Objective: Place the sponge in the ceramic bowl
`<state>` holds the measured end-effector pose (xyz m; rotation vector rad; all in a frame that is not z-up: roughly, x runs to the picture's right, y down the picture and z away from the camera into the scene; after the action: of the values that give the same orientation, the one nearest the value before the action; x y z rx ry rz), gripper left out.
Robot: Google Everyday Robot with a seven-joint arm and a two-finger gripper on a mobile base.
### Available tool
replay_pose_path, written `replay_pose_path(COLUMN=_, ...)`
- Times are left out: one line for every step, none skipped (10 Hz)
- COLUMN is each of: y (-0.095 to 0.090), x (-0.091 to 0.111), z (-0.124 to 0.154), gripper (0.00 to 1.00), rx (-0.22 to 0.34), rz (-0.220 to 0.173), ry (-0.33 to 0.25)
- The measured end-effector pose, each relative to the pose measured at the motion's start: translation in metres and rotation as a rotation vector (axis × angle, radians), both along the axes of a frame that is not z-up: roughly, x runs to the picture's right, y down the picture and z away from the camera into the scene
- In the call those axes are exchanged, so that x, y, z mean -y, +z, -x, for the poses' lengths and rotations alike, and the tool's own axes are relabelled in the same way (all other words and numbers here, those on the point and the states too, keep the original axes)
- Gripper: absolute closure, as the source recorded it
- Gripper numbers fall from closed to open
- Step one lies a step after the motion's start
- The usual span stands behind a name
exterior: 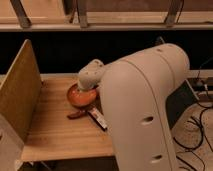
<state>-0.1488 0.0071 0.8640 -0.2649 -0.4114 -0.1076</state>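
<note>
The ceramic bowl [79, 97], glossy orange-brown, sits on the wooden table [55, 130] near its middle. My gripper [88, 83] hangs at the end of the white wrist, right over the bowl's middle, mostly hidden by the wrist housing. The sponge is hidden from view. A small dark reddish-brown curved piece [77, 114] lies on the table just in front of the bowl.
My large white arm [145, 110] blocks the right half of the view. A slim white and red object [99, 119] lies by the bowl's front right. An upright wooden panel [19, 95] walls the table's left side. Cables [200, 125] lie on the floor at right.
</note>
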Motion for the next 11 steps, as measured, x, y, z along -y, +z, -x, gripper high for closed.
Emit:
replay_pose_path(y=0.0039, x=-0.0029, z=0.0064, gripper=1.00, rx=0.041, rz=-0.001, ry=0.006)
replay_pose_path(y=0.0059, x=-0.0045, z=0.0108, gripper=0.96, rx=0.066, rz=-0.002, ry=0.011)
replay_pose_path(y=0.0067, x=-0.0049, z=0.0122, gripper=0.94, rx=0.077, rz=-0.003, ry=0.014)
replay_pose_path(y=0.0067, x=-0.0050, z=0.0125, gripper=0.93, rx=0.077, rz=-0.003, ry=0.014)
replay_pose_path(y=0.0068, x=-0.0051, z=0.0125, gripper=0.86, rx=0.077, rz=-0.003, ry=0.014)
replay_pose_path(y=0.0067, x=-0.0050, z=0.0124, gripper=0.77, rx=0.077, rz=-0.003, ry=0.014)
replay_pose_path(y=0.0067, x=-0.0050, z=0.0124, gripper=0.66, rx=0.077, rz=-0.003, ry=0.014)
replay_pose_path(y=0.0067, x=-0.0050, z=0.0124, gripper=0.58, rx=0.077, rz=-0.003, ry=0.014)
replay_pose_path(y=0.0068, x=-0.0050, z=0.0123, gripper=0.46, rx=0.077, rz=-0.003, ry=0.014)
replay_pose_path(y=0.0068, x=-0.0050, z=0.0123, gripper=0.36, rx=0.077, rz=-0.003, ry=0.014)
replay_pose_path(y=0.0068, x=-0.0051, z=0.0123, gripper=0.28, rx=0.077, rz=-0.003, ry=0.014)
